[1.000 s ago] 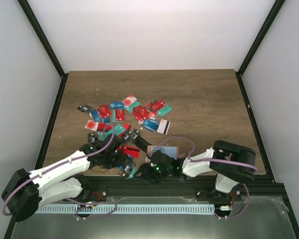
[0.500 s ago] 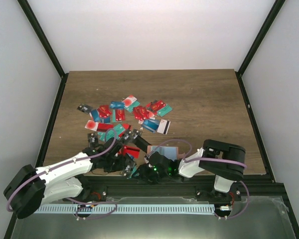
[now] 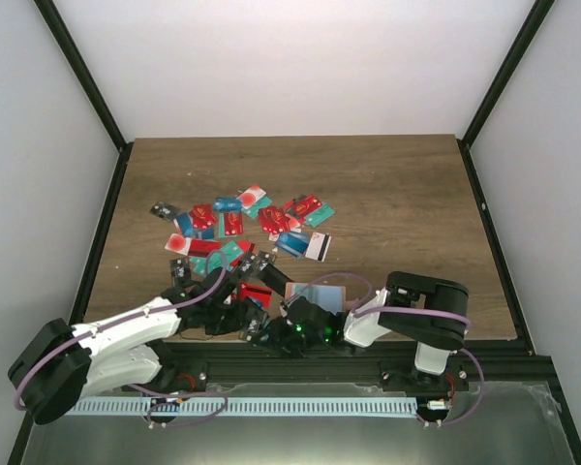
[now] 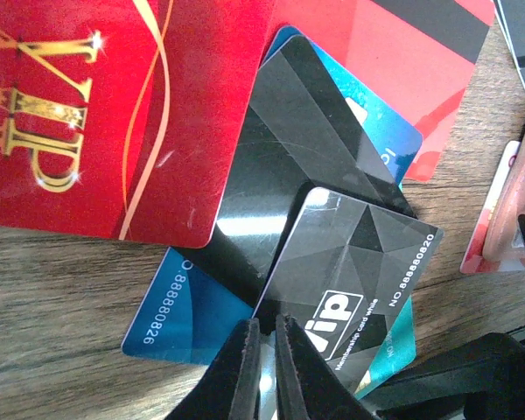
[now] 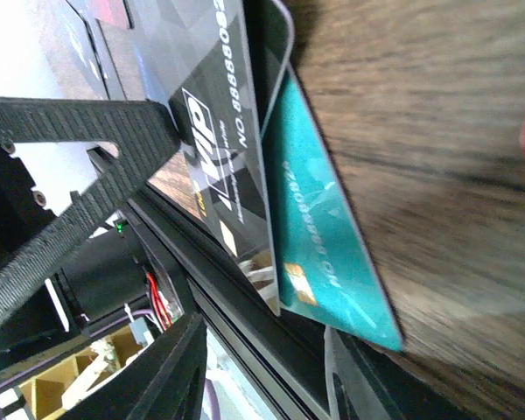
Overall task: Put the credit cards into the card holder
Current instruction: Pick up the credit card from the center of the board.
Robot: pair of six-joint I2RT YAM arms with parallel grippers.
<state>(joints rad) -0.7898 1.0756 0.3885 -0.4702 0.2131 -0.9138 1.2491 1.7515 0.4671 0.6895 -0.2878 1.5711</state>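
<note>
Black faceted plastic VIP card [image 4: 354, 280] is clenched at its near edge by the left gripper [image 4: 264, 328], probably to peel it off the overlapping red, teal and blue credit cards [image 3: 230, 225]. The right gripper [image 5: 262, 341] hangs released alongside, near the tan leather-like card holder [image 3: 317, 294], seemingly to steady it

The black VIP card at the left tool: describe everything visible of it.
The black VIP card is a thin glossy plastic rectangle with rounded corners, a faceted grey-black pattern, a white "vip" logo and a number along one edge. It lies skewed atop a teal card and a larger black card, overhanging the near edge of the table. The left tool, fingers nearly together, meets its near edge; a pinch cannot be confirmed.
</note>
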